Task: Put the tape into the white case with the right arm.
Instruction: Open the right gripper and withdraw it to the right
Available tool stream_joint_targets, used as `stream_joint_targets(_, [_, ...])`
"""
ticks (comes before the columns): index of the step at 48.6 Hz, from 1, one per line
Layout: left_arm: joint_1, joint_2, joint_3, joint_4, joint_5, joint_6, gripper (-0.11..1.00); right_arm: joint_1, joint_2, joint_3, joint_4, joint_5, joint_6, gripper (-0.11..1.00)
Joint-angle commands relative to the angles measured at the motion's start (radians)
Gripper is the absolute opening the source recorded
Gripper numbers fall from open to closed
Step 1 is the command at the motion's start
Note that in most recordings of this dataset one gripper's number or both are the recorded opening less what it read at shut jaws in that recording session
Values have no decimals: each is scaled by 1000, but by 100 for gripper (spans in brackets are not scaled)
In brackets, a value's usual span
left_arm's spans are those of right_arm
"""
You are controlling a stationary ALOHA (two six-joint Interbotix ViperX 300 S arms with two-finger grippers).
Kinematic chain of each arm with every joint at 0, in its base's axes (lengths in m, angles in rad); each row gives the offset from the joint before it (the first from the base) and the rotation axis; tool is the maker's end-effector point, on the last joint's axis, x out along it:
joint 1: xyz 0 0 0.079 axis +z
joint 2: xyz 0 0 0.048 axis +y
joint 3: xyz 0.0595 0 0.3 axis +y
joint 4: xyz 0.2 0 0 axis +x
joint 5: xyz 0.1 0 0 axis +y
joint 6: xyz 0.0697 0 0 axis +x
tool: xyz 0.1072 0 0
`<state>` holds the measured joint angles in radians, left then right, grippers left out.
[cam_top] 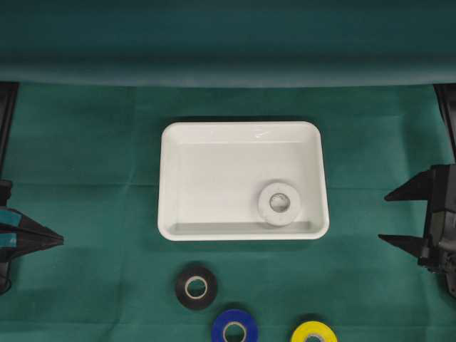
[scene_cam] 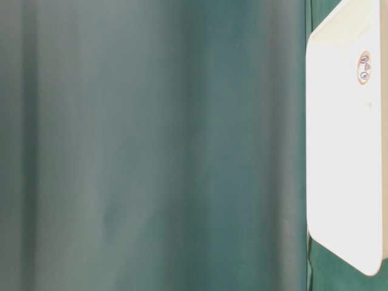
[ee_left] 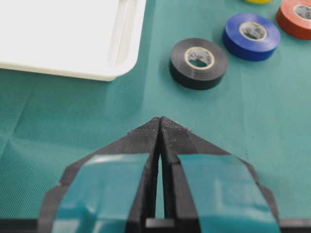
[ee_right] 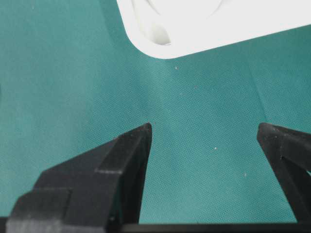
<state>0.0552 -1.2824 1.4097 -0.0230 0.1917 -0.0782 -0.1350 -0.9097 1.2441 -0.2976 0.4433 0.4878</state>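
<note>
Tape: white roll [cam_top: 278, 204] lies flat inside the case [cam_top: 171, 178], in its near-right corner, close to the right wall and the near wall; whether it touches either cannot be told. Rest of the case floor is bare, from the roll back to the far wall and across to the left wall.

Case sits on green cloth [cam_top: 85, 157], long edges running left to right. Open cloth on both short sides of the case, wide on the left and the right alike.

Near the case's front rim: black roll [cam_top: 196, 287] just off the left half of that rim, apart from it. Blue roll [cam_top: 234, 328] farther out from the case, beside the black one, not touching. Yellow roll [cam_top: 314, 333] right of the blue, cut by the frame edge. Left wrist view adds a red roll [ee_left: 295, 17] beyond the blue.

Right gripper [cam_top: 399, 216] sits well right of the case, clear of its rim, fingers spread wide with nothing between them; only cloth shows in the gap in the wrist view, case corner ahead.

Left gripper [cam_top: 57, 241] sits well left of the case, level with its front rim, teal-banded fingers pressed together at the tips, holding nothing.
</note>
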Motion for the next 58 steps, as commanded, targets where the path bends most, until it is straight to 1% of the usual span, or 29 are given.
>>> stream_joint_targets(1, [5,8,-9,-2,-11,0,0,2,17,-15,3,-11,2,68])
stream_joint_targets(5, [5,8,-9,-2,-11,0,0,18,21,-14,5,-20,0,68])
stream_joint_targets(9, [5,8,-9,-2,-11,0,0,52,18,-9,3,-38,-5,68])
stream_joint_targets(18, [5,8,-9,-3,-11,0,0,169,5,17,-3,-115,-9,68])
stream_joint_targets(30, [5,8,-9,-2,-9,0,0,307,0,52,-3,-164,-12,67])
stream_joint_targets(35, [5,8,-9,-2,-11,0,0,350,0,60,-14,-175,-15,67])
stream_joint_targets(43, [5,8,-9,-2,-11,0,0,377,2,60,-48,-187,-12,67])
stream_joint_targets(58, [5,8,-9,-2,-11,0,0,376,21,51,-49,-189,-12,67])
